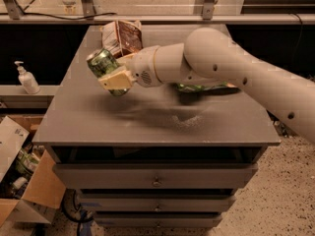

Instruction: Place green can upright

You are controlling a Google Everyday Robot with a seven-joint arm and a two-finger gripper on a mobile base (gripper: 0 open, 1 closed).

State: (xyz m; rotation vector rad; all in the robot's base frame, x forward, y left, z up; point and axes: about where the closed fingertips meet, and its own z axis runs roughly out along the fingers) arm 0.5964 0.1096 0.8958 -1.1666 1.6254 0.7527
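Observation:
The green can (pixel 102 63) is shiny green with a silver rim. It is held tilted above the left part of the grey table top (pixel 147 117). My gripper (pixel 114 75) is shut on the can, a tan finger (pixel 117 79) across its lower side. The white arm reaches in from the right, and the can is off the surface.
A brown and white snack bag (pixel 123 36) stands at the table's back left. A flat green snack bag (pixel 202 87) lies behind the arm, mostly hidden. A soap bottle (pixel 27 77) sits on a shelf to the left. Cardboard boxes (pixel 24 191) are on the floor at lower left.

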